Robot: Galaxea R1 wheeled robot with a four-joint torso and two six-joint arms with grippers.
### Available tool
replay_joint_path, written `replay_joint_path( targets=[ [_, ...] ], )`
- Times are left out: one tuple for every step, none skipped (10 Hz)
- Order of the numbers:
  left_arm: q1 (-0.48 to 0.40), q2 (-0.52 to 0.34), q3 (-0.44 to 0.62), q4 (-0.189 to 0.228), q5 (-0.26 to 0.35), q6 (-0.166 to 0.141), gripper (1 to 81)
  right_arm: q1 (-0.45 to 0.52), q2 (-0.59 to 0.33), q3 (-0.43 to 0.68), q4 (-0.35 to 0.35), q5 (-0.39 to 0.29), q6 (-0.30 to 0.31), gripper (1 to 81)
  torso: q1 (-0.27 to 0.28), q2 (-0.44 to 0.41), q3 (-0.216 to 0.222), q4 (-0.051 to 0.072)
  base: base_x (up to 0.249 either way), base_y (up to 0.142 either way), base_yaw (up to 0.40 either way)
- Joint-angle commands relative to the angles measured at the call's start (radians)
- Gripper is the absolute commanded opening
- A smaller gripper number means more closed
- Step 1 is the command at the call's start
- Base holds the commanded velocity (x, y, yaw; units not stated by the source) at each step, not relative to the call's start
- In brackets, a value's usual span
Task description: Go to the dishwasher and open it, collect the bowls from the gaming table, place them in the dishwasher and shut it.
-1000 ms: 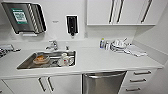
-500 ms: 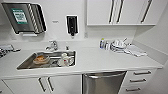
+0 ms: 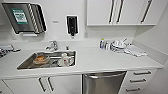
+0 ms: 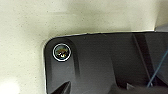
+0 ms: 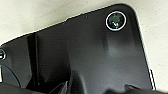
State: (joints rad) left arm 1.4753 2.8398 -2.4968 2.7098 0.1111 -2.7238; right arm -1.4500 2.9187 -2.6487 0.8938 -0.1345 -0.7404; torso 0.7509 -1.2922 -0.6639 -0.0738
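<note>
Here, one dishwasher [image 3: 103, 82]: steel front, shut, under the white bench [image 3: 105, 60], between cupboard doors [image 3: 45, 85] and drawers [image 3: 140, 80]. Sink [image 3: 47, 60] holding dishes, to its left. Dishes and a bottle at the back right of the bench. Claws, left and right: whether apart or together cannot be told. Step in hand, by my reading: approach. Best squared to the door, stopping with room for it to drop open.

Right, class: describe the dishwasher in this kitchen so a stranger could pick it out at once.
Start at the long white countertop with the steel sink set into it. Below the counter, right of the sink, sits the dishwasher, shut, between white cabinet doors and white drawers. It alone has a brushed-steel front, with a horizontal bar handle along its top edge.
</note>
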Motion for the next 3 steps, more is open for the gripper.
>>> replay_joint_path(
  targets=[
    [-0.025, 0.009, -0.031, -0.005, 0.059, -0.004, 81.1, 0.026, -0.001, -0.006, -0.015, -0.07, -0.007, 81.1, 0.0, 0.0, 0.0, 0.0, 0.0, 0.0, 0.0],
    [-0.025, 0.011, -0.031, -0.007, 0.059, -0.004, 81.1, 0.024, 0.012, -0.016, -0.03, -0.07, -0.007, 81.1, 0.0, 0.0, 0.0, 0.0, 0.0, 0.0, 0.0],
    [-0.025, 0.009, -0.031, -0.008, 0.059, -0.004, 81.1, 0.021, 0.027, -0.032, -0.035, -0.07, -0.007, 81.1, 0.0, 0.0, 0.0, 0.0, 0.0, 0.0, 0.0]
  ],
)
